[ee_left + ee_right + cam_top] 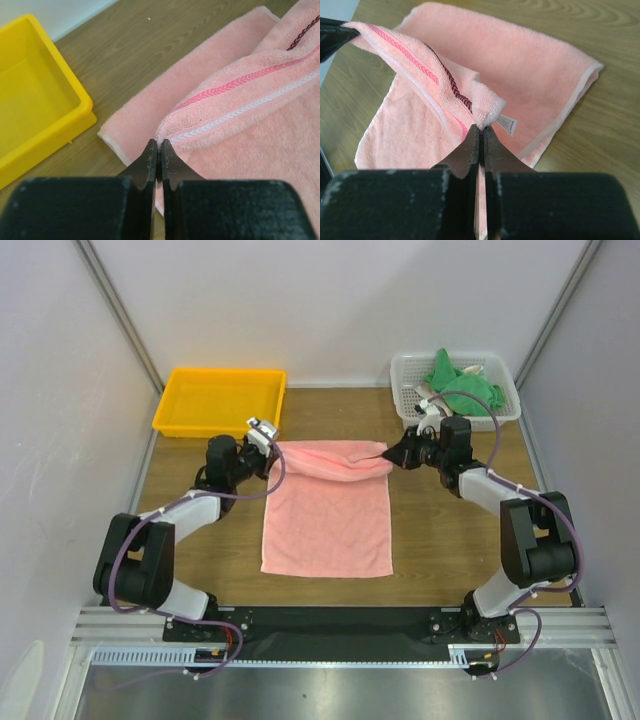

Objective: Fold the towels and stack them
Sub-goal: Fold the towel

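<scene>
Pink towel (328,525) is spread at the middle of the desk (440,540), with its far edge lifted and doubled back over itself. A yellow tray (218,400) is set at the far left corner. The towel's far left corner is pinched between the left fingers (149,162), which are closed tight on the cloth. Its far right corner is clamped likewise by the closed right fingers (470,150). A white basket (508,390) is placed at the far right corner, and a green towel (462,380) is heaped inside.
</scene>
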`<state>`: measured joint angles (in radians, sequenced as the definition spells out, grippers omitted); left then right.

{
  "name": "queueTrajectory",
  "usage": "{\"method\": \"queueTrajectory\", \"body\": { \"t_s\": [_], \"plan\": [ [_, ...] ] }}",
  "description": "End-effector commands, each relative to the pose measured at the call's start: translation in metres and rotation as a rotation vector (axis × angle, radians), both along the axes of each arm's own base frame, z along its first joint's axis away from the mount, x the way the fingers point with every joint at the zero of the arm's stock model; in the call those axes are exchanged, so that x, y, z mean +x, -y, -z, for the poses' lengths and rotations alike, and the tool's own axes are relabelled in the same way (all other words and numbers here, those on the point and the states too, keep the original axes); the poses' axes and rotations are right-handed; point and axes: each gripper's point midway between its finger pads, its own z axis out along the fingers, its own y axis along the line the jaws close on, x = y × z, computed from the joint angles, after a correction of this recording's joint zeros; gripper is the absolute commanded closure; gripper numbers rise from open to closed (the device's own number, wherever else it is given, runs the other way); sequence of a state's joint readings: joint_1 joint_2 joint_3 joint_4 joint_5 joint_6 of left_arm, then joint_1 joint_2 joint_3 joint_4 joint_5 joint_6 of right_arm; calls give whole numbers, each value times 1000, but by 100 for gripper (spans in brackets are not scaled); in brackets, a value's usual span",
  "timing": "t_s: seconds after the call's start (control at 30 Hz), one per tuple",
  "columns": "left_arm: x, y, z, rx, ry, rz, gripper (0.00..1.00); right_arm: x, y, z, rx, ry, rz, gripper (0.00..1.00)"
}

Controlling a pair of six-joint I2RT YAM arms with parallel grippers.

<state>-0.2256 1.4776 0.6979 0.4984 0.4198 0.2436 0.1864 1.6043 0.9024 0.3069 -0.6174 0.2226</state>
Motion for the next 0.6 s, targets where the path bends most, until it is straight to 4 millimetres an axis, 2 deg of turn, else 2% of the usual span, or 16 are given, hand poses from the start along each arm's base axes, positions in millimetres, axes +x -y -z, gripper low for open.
{"method": "queueTrajectory", "body": {
  "t_s": [0.0, 0.03, 0.07, 0.1, 0.13, 0.2, 0.3, 0.33, 0.37, 0.43, 0.47, 0.5, 0.57],
  "plan": [
    [-7, -2, -19, 71, 55, 19, 93, -13, 0, -8, -14, 25, -31, 100],
    [-10, -2, -18, 73, 41, 20, 69, -14, 1, -6, -20, 19, -32, 99],
    [-12, 0, -22, 58, 35, 23, 54, -16, 2, -9, -29, 28, -36, 95],
    [-15, 1, -33, 48, 42, 29, 1, -19, 3, -7, -38, 11, -39, 88],
    [-16, 1, -39, 44, 46, 29, 0, -22, 3, -9, -39, 11, -44, 72],
    [-15, -2, -61, 42, 85, 14, 0, -28, 2, -16, -40, 18, -57, 55],
    [-15, -12, -109, -19, 155, -76, 0, -37, -3, -30, -20, 20, -81, 7],
    [-17, -14, -128, -61, 183, -101, 0, -39, -3, -33, -15, 20, -79, 1],
    [-15, -18, -142, -133, 176, -164, 0, -39, -3, -36, -15, 21, -66, 0],
    [-11, -26, -154, -228, 148, -256, 0, -31, 6, -39, -15, -6, 40, 0],
    [-8, -24, -149, -316, 60, -304, 0, -25, 10, -42, -11, -20, 91, 0],
    [-5, -28, -143, -336, -27, -368, 0, -24, 14, -37, -14, -67, 130, 0],
    [0, -22, -117, -412, -217, -454, 0, -20, 20, -28, -6, -157, 213, 0]
  ]
}}
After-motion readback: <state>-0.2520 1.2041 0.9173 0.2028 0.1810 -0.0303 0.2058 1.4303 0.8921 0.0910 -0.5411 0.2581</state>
